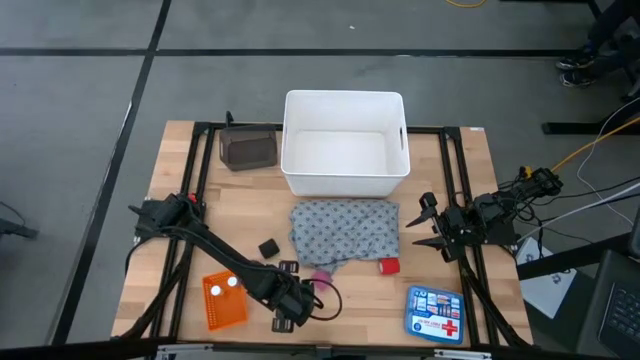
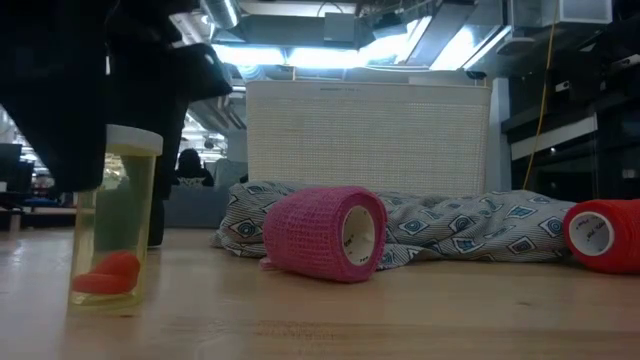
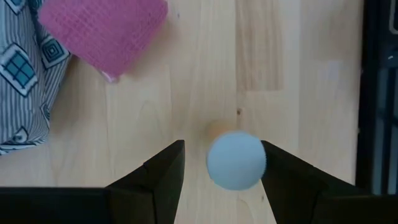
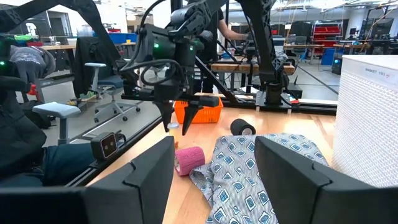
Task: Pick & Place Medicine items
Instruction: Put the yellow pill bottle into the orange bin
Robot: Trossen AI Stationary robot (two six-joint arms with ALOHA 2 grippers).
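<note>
Showing in low and both wrist views: vial point(image 2: 112, 220) under left tool point(image 3: 222, 163).

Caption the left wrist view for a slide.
Left gripper open around a white-capped pill bottle on the wooden table, pink bandage roll and patterned cloth beyond.

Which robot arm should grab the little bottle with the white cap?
Probably the left: its gripper hangs right over the bottle, open jaws either side of the cap. The right gripper waits beyond the cloth.
</note>
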